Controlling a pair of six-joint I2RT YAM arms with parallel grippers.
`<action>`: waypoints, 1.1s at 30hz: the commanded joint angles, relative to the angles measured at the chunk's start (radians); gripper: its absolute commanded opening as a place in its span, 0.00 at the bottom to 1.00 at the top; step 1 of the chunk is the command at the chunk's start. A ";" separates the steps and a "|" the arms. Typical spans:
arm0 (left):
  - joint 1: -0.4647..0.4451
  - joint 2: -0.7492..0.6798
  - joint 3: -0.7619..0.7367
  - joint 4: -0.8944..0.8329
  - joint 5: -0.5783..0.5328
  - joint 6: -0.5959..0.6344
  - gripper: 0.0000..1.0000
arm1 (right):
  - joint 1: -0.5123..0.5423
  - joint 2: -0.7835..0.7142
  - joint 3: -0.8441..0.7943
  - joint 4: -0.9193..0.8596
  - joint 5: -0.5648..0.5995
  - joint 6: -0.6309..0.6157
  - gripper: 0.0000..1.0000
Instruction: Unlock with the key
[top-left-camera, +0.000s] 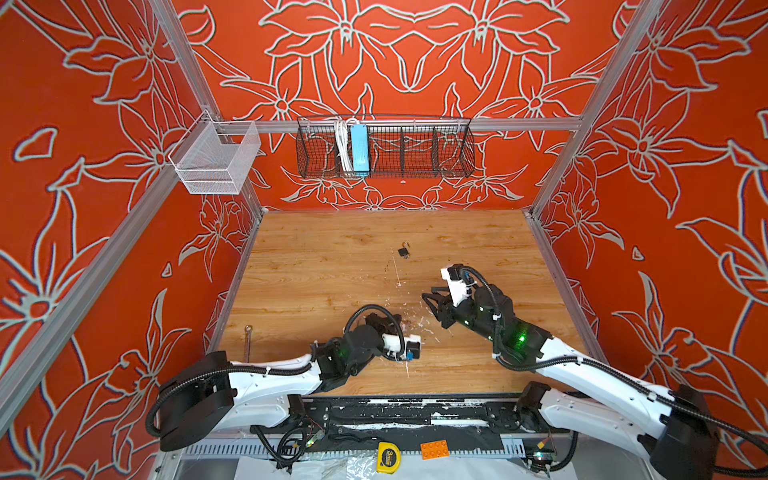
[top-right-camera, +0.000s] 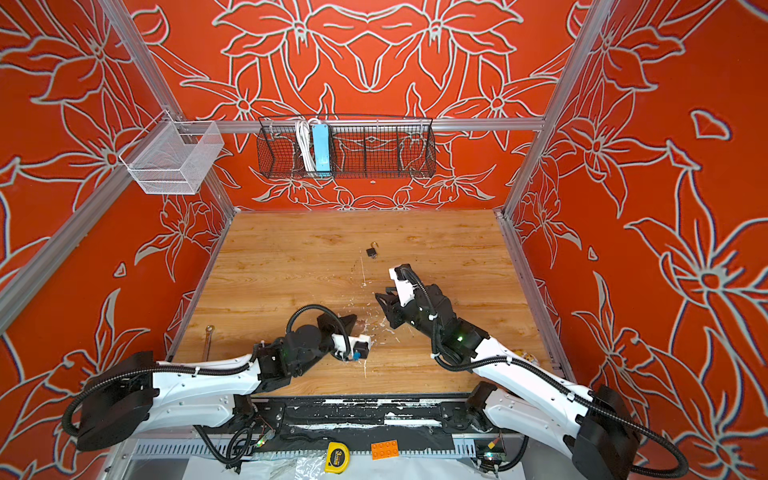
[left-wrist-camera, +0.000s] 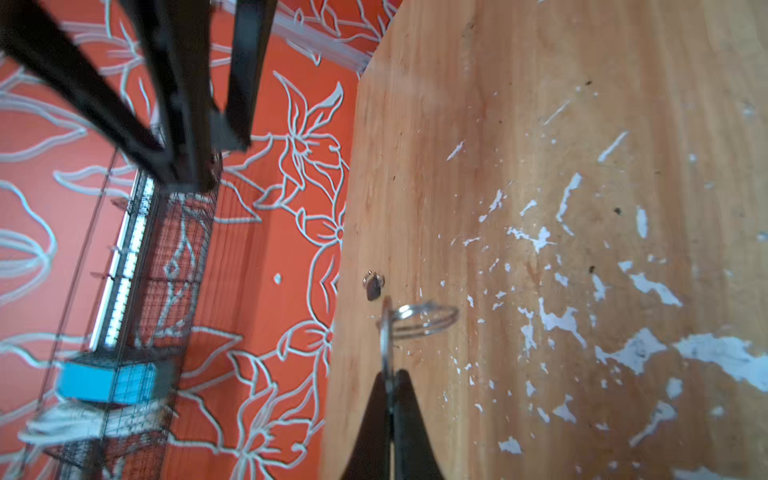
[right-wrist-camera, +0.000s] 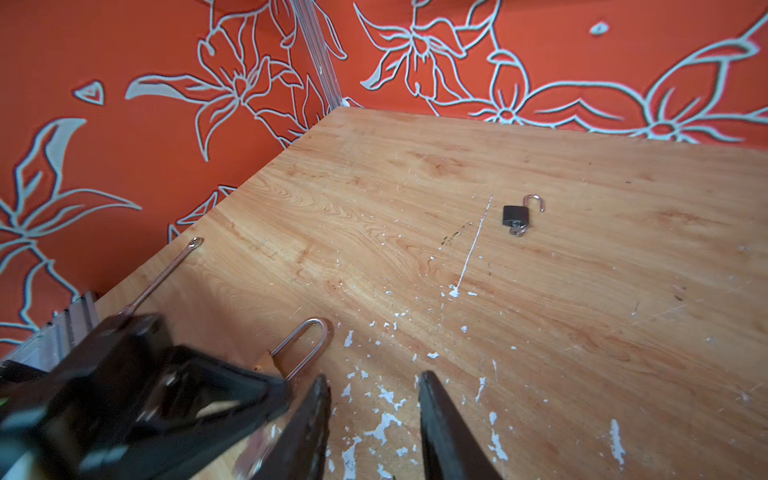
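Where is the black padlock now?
In both top views the black padlock lies on the table, in its far middle part, beyond the right gripper and not touching it.

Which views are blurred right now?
Left wrist view: right hand smeared, held key and small padlock soft. Right wrist view: left hand blurred, small padlock crisp, its shackle open. Both top views: sharp, though the small padlock shows tiny.

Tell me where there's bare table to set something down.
Bare: far left of the wooden table, between the small black open padlock and the left wall, and far right, beyond the right gripper. Crowded: near centre, around the left gripper and long-shackled brass padlock. A slim metal wrench hugs the left edge.
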 joint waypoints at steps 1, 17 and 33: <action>-0.027 -0.009 -0.009 0.052 -0.130 0.372 0.00 | -0.016 0.000 -0.013 0.056 -0.047 0.000 0.43; -0.035 -0.355 -0.189 0.238 0.030 0.809 0.00 | -0.035 0.257 0.132 0.138 -0.710 0.086 0.68; -0.015 -0.305 -0.179 0.340 -0.013 0.735 0.00 | -0.035 0.319 0.168 0.107 -0.785 0.097 0.49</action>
